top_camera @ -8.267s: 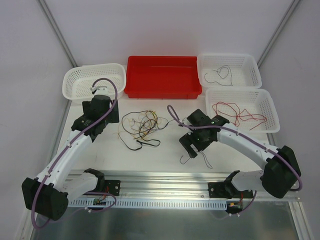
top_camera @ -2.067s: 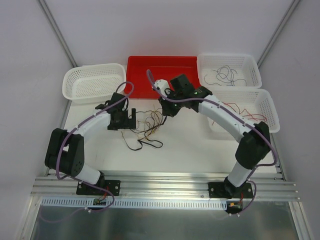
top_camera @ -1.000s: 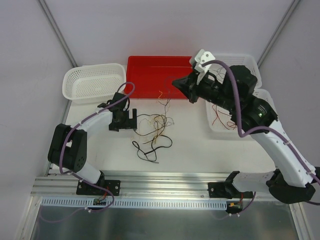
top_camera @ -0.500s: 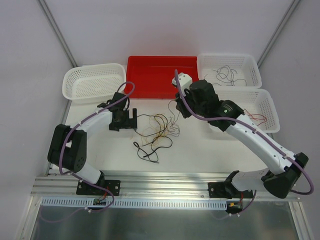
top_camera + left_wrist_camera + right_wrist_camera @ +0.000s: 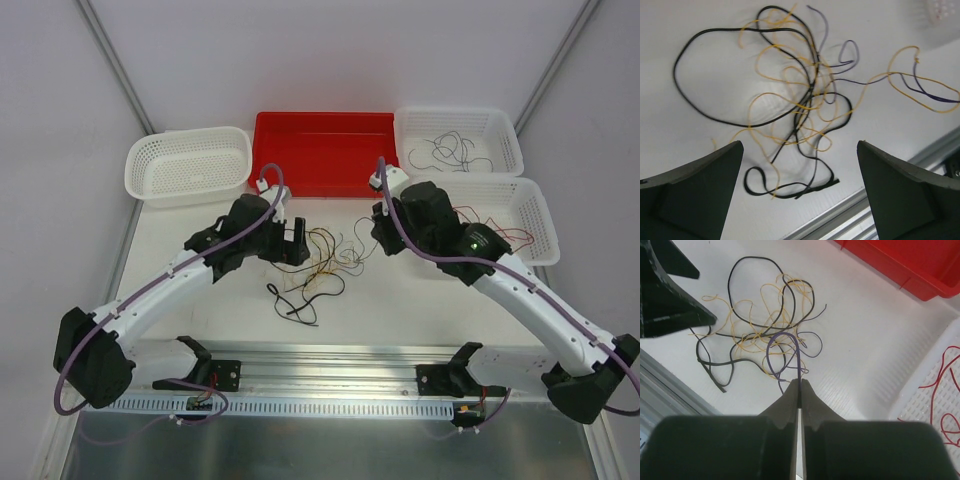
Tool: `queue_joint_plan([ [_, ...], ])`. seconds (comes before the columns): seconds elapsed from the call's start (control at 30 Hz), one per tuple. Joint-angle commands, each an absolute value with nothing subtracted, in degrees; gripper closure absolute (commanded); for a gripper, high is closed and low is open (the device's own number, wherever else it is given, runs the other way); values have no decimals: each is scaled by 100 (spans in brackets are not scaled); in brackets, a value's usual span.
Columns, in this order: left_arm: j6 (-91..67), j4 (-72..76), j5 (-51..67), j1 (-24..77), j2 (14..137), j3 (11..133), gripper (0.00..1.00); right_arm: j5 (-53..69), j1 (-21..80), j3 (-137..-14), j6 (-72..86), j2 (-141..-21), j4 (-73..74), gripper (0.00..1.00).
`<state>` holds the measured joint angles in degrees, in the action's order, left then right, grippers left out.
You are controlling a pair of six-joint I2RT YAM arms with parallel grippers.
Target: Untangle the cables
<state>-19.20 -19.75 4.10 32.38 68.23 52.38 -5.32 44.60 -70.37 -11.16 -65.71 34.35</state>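
Our right end effector, lowered again and pinched shut on a purple cable still caught in the tangle on the counter, is joined by our left end effector, now spread wide, empty, overhead.

The left gripper hangs spread wide, pointing down; facing it from nearby, the right gripper is pinched tight on a purple cable.

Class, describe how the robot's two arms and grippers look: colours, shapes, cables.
The left arm and right arm have white tubular links with black joint housings; a lilac hose runs along each. The left gripper and right gripper have black wedge-shaped fingers.
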Motion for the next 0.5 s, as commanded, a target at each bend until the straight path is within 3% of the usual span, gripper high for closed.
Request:
queue_joint_plan([
  [0.0,-2161,-1223,641,3707,6706,5036,1,-422,4439,-7066,-984,-6179,3331,99],
  [0.27,-3525,-740,457,4279,6943,5423,1,-361,4438,-6847,-940,-5766,3155,99],
  [0.47,-1927,-256,324,4868,7075,5423,1,-167,4439,-6768,-975,-5687,3199,99],
])
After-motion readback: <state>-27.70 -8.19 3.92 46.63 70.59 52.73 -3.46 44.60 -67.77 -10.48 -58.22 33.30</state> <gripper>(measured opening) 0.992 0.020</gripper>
